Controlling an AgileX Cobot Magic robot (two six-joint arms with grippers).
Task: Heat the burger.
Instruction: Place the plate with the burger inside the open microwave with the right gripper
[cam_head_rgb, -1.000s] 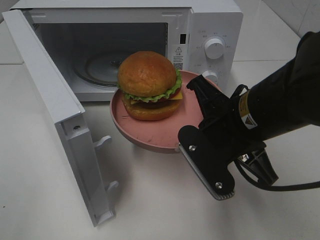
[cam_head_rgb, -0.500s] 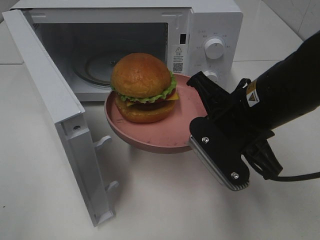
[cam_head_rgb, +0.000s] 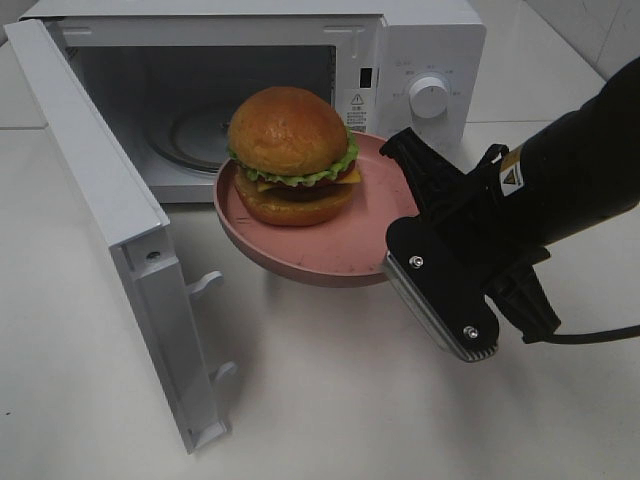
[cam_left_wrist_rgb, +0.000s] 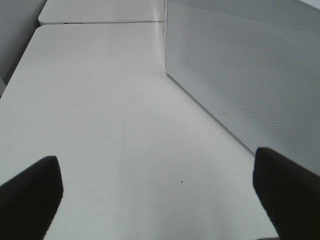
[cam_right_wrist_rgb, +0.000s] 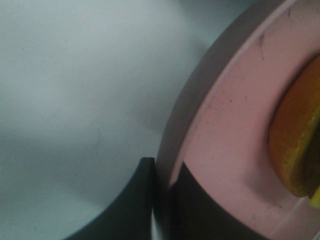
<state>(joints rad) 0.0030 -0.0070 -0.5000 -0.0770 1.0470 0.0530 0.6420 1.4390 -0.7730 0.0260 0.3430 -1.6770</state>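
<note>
The burger (cam_head_rgb: 290, 150), with a golden-brown bun, green lettuce and a yellow cheese edge, sits on a round pink plate (cam_head_rgb: 340, 255). My right gripper (cam_head_rgb: 398, 215) is shut on the plate's right rim and holds it in the air just in front of the open microwave (cam_head_rgb: 420, 60). In the right wrist view the gripper (cam_right_wrist_rgb: 162, 200) clamps the plate's rim (cam_right_wrist_rgb: 225, 120), and an edge of the burger (cam_right_wrist_rgb: 295, 145) shows. My left gripper (cam_left_wrist_rgb: 155, 200) is open and empty over the bare table; it is out of the exterior high view.
The microwave door (cam_head_rgb: 110, 220) stands open to the left, its handle side near the table's front. A glass turntable (cam_head_rgb: 195, 135) lies inside the cavity. The microwave's grey perforated door stands close beside my left gripper.
My right gripper has lifted the plate with the burger and carried it a little closer to the microwave's opening. The door has not moved.
</note>
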